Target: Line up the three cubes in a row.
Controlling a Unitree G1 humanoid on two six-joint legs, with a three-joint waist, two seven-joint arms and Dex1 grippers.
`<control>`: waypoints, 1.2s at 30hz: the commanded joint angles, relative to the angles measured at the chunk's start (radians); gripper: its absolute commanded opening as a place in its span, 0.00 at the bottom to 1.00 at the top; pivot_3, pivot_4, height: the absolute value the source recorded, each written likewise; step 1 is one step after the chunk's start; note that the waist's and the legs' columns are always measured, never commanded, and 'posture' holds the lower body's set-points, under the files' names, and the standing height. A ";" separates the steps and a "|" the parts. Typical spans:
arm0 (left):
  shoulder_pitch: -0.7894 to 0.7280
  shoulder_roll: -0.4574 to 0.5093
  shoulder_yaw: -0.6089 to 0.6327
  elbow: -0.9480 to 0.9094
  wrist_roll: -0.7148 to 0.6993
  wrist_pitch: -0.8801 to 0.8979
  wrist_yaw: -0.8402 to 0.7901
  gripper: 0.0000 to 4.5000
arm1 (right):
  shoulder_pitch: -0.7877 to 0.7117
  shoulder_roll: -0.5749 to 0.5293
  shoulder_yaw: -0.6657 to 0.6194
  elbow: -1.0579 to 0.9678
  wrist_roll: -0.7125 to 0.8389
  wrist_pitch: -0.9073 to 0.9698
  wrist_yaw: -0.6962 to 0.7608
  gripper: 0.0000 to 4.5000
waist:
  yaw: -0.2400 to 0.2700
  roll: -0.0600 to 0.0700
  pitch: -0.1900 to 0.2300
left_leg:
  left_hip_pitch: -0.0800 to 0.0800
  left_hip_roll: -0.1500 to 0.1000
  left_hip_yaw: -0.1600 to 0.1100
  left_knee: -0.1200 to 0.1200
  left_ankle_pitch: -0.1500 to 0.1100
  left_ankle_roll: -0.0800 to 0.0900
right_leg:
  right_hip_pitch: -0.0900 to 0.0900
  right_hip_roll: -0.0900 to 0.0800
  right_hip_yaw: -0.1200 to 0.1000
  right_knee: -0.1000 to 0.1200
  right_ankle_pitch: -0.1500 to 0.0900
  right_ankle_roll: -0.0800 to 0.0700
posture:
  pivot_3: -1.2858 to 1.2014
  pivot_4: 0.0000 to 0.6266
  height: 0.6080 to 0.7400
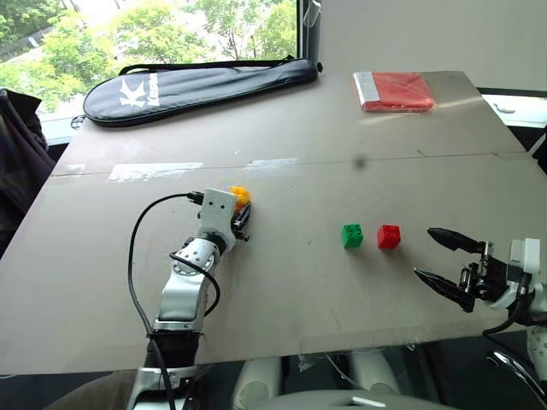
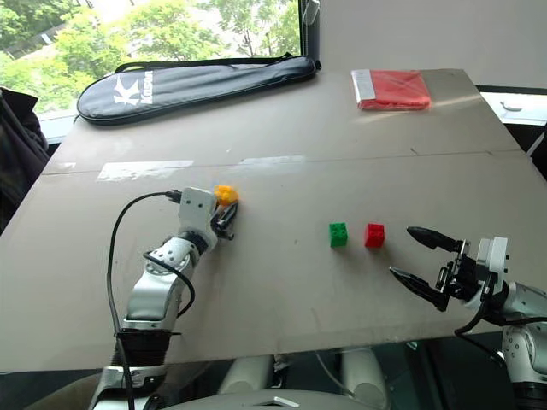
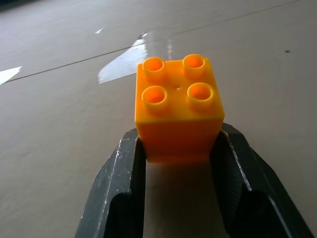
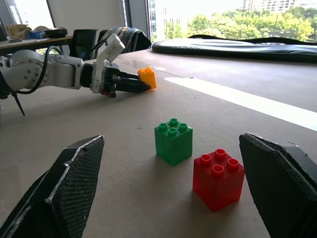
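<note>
Left gripper (image 3: 178,163) clamped on yellow cube (image 3: 177,109) on table (image 1: 282,290), right gripper (image 1: 440,256) spread wide and empty near red cube (image 1: 389,237) beside green cube (image 1: 352,236)

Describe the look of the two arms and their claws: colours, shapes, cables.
Left arm: silver-grey jointed segments, a black cable looping along it, a white block at the wrist. Left claw and right claw: two black, pointed fingers each; the right's pads look textured.
</note>
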 commanded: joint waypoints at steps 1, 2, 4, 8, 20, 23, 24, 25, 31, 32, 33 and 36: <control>-0.030 0.049 -0.049 0.016 -0.058 -0.081 -0.189 0.27 | 0.004 -0.005 -0.019 -0.036 0.018 0.002 -0.001 1.00 | 0.001 0.000 0.000 | 0.000 0.000 0.000 0.000 0.000 0.000 | 0.000 0.000 0.000 0.000 0.000 0.000 | 0.52 0.24 1.00; -0.050 0.078 -0.078 0.033 -0.111 -0.075 -0.325 0.27 | 0.009 -0.004 -0.017 -0.039 0.015 0.001 0.000 1.00 | 0.001 0.000 0.000 | 0.000 0.000 0.000 0.000 0.000 0.000 | 0.000 0.000 0.000 0.000 0.000 0.000 | 0.52 0.24 1.00; -0.090 0.146 -0.152 0.077 -0.161 -0.116 -0.574 0.27 | 0.016 -0.002 -0.012 -0.046 0.012 0.001 -0.003 1.00 | 0.000 0.000 0.000 | 0.000 0.000 0.002 0.000 0.000 0.000 | 0.000 0.000 0.000 0.000 0.000 0.000 | 0.52 0.24 1.00; -0.200 0.183 -0.222 0.246 -0.157 -0.234 -0.797 0.27 | 0.027 0.003 -0.008 -0.060 0.016 0.004 -0.008 1.00 | -0.001 0.001 0.000 | 0.000 0.000 0.005 0.000 0.000 0.000 | 0.000 0.000 -0.001 0.000 0.000 0.000 | 0.52 0.24 1.00; -0.444 0.084 -0.325 0.632 -0.038 -0.501 -0.973 0.27 | 0.081 0.022 -0.014 -0.114 0.013 -0.008 -0.046 1.00 | 0.000 0.000 0.000 | -0.002 -0.001 0.005 0.000 0.000 0.000 | 0.000 0.001 0.000 -0.001 0.001 0.002 | 0.52 0.24 1.00; -0.461 0.071 -0.325 0.662 -0.021 -0.517 -0.974 0.27 | 0.083 0.026 -0.012 -0.123 0.011 -0.007 -0.058 1.00 | -0.001 0.000 0.000 | -0.002 -0.001 0.004 0.000 0.000 0.000 | 0.000 0.001 0.000 -0.001 0.002 0.004 | 0.52 0.24 1.00; -0.466 0.067 -0.324 0.668 -0.018 -0.515 -0.973 0.27 | 0.084 0.026 -0.012 -0.126 0.010 -0.007 -0.062 1.00 | -0.001 0.000 0.000 | -0.002 -0.001 0.004 0.000 0.000 0.000 | 0.000 0.001 0.000 -0.001 0.002 0.004 | 0.52 0.24 1.00; -0.470 0.065 -0.323 0.673 -0.015 -0.515 -0.972 0.27 | 0.084 0.027 -0.011 -0.129 0.010 -0.006 -0.065 1.00 | -0.001 0.000 0.000 | -0.002 -0.001 0.004 0.000 0.000 0.000 | 0.000 0.001 0.000 -0.001 0.001 0.004 | 0.52 0.24 1.00; -0.469 0.062 -0.321 0.677 0.000 -0.525 -0.962 0.27 | 0.088 0.026 -0.010 -0.136 0.011 -0.004 -0.074 1.00 | 0.000 0.000 0.000 | -0.002 -0.001 0.004 0.000 0.000 0.000 | 0.000 0.001 0.000 -0.001 0.001 0.005 | 0.52 0.24 1.00; -0.463 0.062 -0.321 0.670 -0.003 -0.517 -0.964 0.38 | 0.088 0.025 -0.010 -0.136 0.011 -0.004 -0.074 1.00 | 0.000 0.000 0.000 | -0.002 -0.001 0.004 0.000 0.000 0.000 | 0.000 0.001 0.000 -0.001 0.001 0.005 | 0.52 0.24 1.00; -0.459 0.061 -0.320 0.665 -0.005 -0.512 -0.965 0.50 | 0.088 0.025 -0.009 -0.136 0.012 -0.003 -0.074 1.00 | 0.000 0.000 0.000 | -0.002 -0.001 0.003 0.000 0.000 0.000 | 0.000 0.001 -0.001 -0.001 0.001 0.005 | 0.52 0.24 1.00; -0.451 0.059 -0.318 0.654 0.004 -0.518 -0.943 0.77 | 0.083 0.022 -0.009 -0.130 0.012 -0.002 -0.071 1.00 | 0.000 0.000 0.000 | -0.002 -0.001 0.003 0.000 0.000 0.000 | 0.000 0.001 0.000 -0.001 0.001 0.005 | 0.52 0.24 1.00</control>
